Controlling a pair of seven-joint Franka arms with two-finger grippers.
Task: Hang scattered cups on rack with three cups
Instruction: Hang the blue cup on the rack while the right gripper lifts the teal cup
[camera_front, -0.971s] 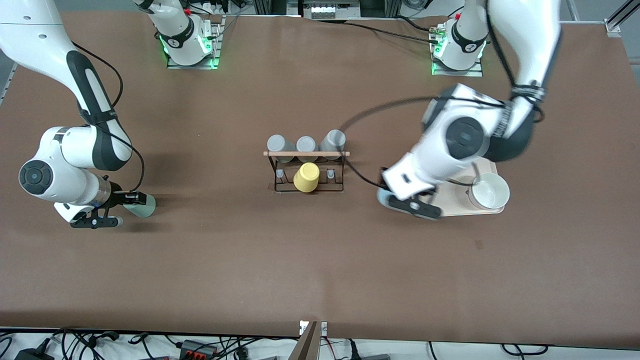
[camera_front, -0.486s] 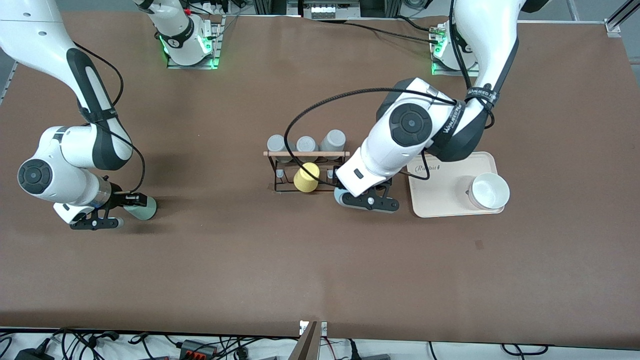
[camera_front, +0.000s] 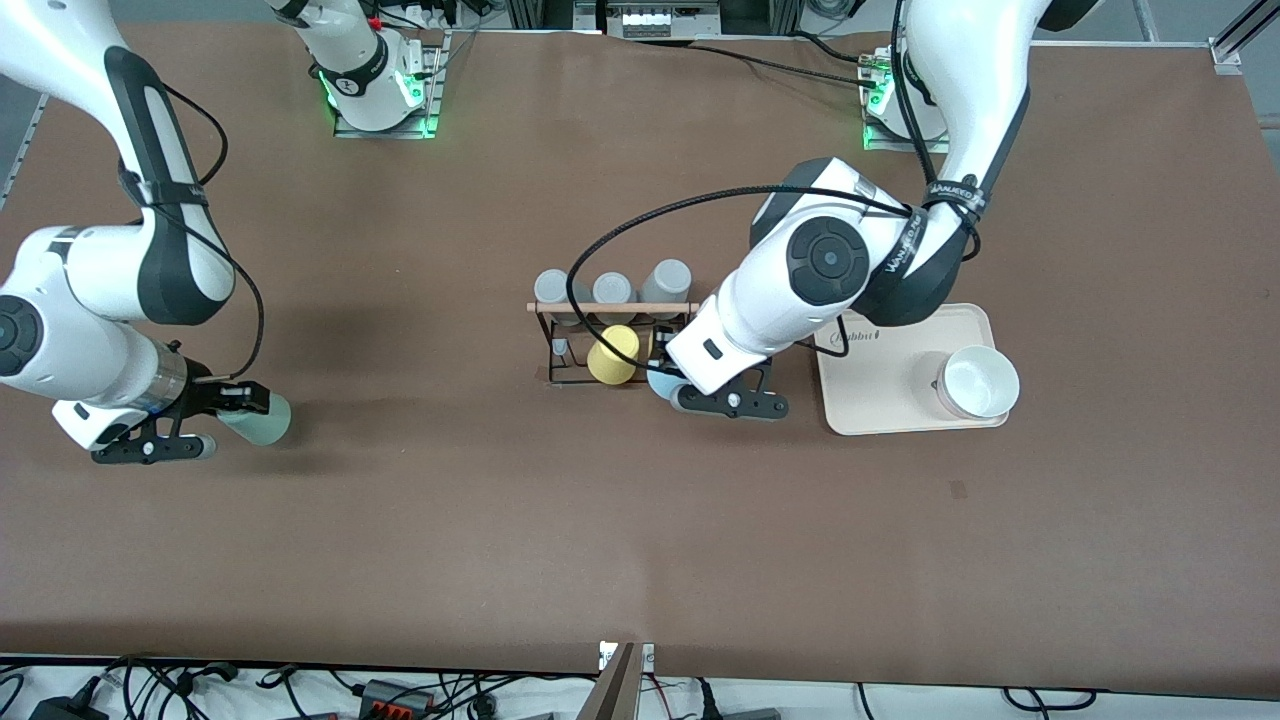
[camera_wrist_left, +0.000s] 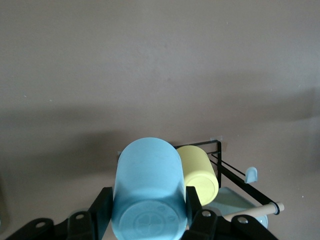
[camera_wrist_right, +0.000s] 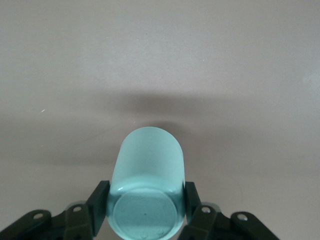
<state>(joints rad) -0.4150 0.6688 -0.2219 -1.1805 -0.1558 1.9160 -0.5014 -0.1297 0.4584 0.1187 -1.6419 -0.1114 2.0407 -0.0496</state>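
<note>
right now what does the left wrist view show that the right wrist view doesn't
Only the left wrist view shows the light blue plastic tumbler clamped in the left gripper, with the yellow plastic cup beside it on the black wire rack with its wooden rod.

Only the right wrist view shows the pale mint green plastic tumbler clamped in the right gripper, with nothing else around it.

Both show a tumbler gripped by its base end, mouth pointing away from the camera, over the brown table.
</note>
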